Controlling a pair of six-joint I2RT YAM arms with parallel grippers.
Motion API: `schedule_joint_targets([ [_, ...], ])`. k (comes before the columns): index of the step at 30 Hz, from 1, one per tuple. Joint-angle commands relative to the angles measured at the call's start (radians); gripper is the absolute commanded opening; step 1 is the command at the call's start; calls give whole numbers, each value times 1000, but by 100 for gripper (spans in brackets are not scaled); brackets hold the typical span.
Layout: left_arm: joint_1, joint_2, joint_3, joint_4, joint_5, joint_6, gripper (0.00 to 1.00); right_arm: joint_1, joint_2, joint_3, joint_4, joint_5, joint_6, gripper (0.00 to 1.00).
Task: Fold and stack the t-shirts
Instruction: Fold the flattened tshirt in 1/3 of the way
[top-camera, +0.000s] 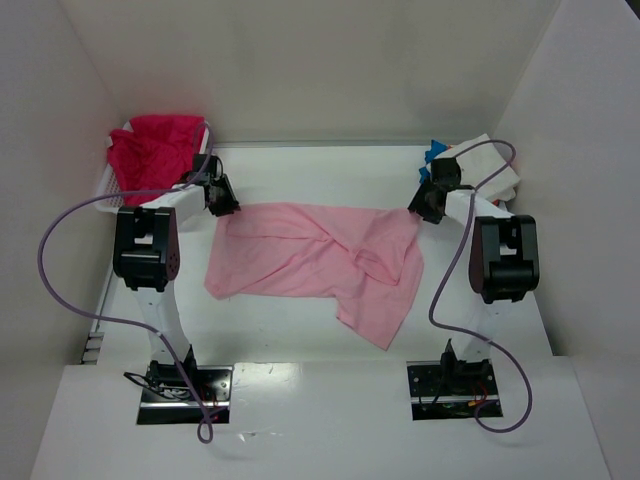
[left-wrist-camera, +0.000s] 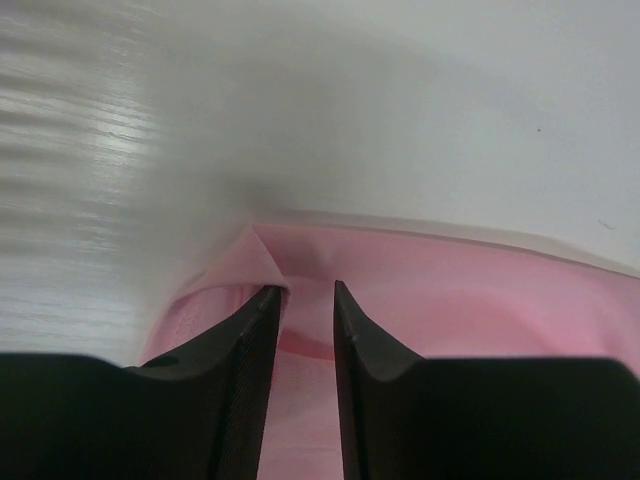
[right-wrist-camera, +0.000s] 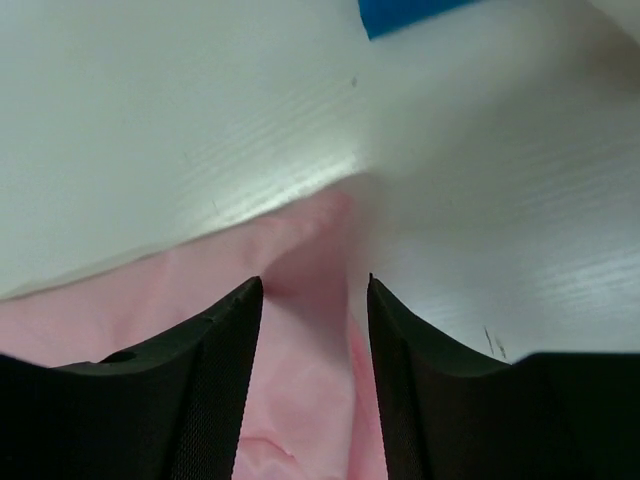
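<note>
Dark fingers (left-wrist-camera: 240, 380) of the left gripper (left-wrist-camera: 306, 290) fill the bottom of the left wrist view, only a narrow slit apart, with a raised fold of the light pink t-shirt (top-camera: 310, 260) lying between their tips. On the right gripper (right-wrist-camera: 313, 283) the fingers stand wider apart with a ridge of the same pink cloth running up between them; whether they clamp it cannot be told. From above, the shirt lies spread and rumpled across the middle of the table (top-camera: 300, 170), its far edge running between the two grippers and one end trailing toward the near right. A magenta-red t-shirt (top-camera: 150, 150) is heaped in the basket (top-camera: 106, 190) at the far left corner. At the far right corner a white t-shirt (top-camera: 490, 165) lies folded, a blue t-shirt (top-camera: 435, 155) showing just beside it.
</note>
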Motion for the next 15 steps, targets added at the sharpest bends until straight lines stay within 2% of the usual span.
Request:
schedule_joint_targets([
  [1,20,31,52,3,-7,13,31,4,80,85,49,-32,-12,39],
  [3,22,37,52,1,-7,13,28,4,92,88,55,-44,-4,24],
  [7,22,40,61,1,-23,13,11,4,108,97,59,-49,0,3],
  [10,22,50,72,-9,-44,13,2,4,114,122,59,-19,-3,1],
  [15,22,39,79,1,-74,12,0,4,124,201,46,6,-29,1],
])
